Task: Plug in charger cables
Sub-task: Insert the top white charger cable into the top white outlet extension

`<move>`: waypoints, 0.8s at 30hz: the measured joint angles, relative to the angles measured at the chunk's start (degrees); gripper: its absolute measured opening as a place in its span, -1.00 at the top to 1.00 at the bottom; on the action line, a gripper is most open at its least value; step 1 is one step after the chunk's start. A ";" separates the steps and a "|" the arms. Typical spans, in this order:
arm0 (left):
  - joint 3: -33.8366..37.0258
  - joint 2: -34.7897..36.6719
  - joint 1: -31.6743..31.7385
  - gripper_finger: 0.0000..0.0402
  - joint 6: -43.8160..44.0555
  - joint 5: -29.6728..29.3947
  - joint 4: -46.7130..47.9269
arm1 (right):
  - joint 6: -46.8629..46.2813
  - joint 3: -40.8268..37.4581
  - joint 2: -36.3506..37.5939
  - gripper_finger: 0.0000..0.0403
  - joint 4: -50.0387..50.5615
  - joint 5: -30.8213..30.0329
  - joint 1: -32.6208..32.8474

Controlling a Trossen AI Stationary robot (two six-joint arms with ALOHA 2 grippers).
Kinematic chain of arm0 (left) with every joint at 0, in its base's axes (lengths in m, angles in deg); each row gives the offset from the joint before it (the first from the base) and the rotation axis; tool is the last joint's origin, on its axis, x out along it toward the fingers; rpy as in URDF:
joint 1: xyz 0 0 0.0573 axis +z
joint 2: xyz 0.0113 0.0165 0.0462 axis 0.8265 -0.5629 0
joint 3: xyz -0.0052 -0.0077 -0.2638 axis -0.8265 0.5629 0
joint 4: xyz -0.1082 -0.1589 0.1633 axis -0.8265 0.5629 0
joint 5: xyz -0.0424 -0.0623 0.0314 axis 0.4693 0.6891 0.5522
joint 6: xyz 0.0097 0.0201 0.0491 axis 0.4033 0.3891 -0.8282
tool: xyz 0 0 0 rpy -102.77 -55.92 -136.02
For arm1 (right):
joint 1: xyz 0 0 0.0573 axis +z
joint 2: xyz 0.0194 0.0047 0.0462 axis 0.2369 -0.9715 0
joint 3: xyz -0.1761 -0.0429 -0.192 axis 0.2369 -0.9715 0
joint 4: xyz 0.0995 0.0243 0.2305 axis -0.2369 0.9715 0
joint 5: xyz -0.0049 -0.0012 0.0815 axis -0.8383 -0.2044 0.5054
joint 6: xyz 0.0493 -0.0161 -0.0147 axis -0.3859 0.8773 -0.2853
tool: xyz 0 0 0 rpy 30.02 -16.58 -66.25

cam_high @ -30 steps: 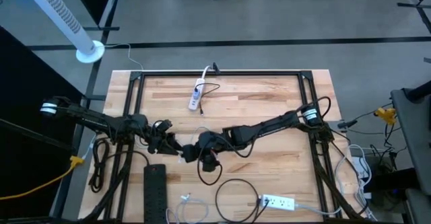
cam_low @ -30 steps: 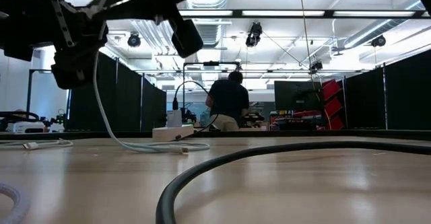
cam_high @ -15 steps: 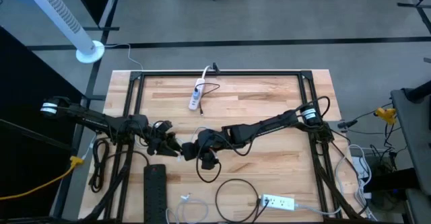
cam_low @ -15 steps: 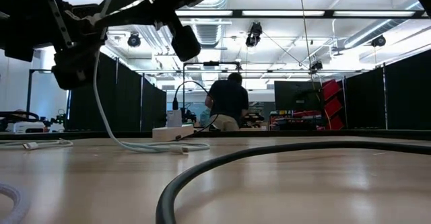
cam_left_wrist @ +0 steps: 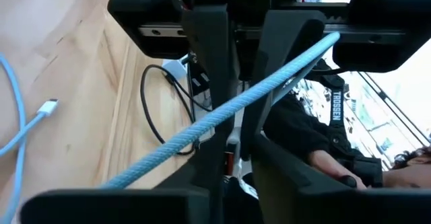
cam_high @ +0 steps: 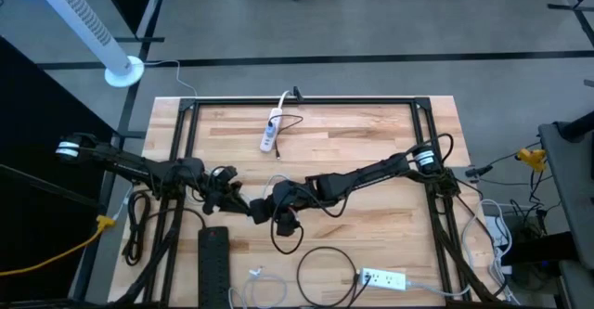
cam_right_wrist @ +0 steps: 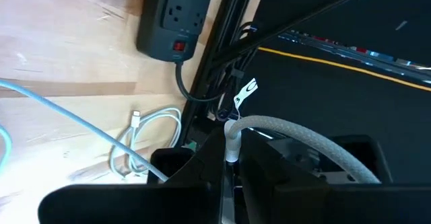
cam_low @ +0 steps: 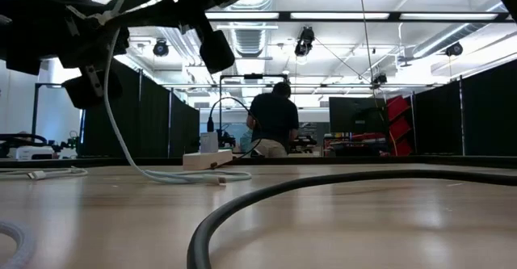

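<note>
While the wooden table (cam_high: 371, 142) carries power strips and loose cords, the two dark arms meet over its middle. A black power strip (cam_high: 213, 258) lies at the near left edge, a white power strip (cam_high: 383, 278) at the near right, and a smaller white strip (cam_high: 270, 131) toward the far side. The left gripper (cam_high: 243, 206) and right gripper (cam_high: 271, 207) sit almost touching, raised above the wood. Between them runs a pale braided charger cable (cam_left_wrist: 222, 113), pinched by the left gripper's narrow fingers. The right gripper appears to clamp the same cable's white plug end (cam_right_wrist: 231, 138), though its fingers are mostly hidden. From there the cable drops to the tabletop (cam_low: 153, 172), ending in a small connector.
</note>
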 joint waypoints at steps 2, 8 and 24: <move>0.00 0.04 -0.04 0.77 -0.01 0.47 -0.11 | 0.00 0.00 0.00 0.92 -0.07 -0.14 0.00; 0.00 0.22 -0.04 0.58 -0.01 1.74 -1.12 | 0.00 0.00 0.00 0.92 -0.75 -0.41 0.00; -0.07 0.24 -0.07 0.42 -5.81 4.69 0.29 | 0.71 -0.02 0.04 0.92 -0.49 -2.34 0.49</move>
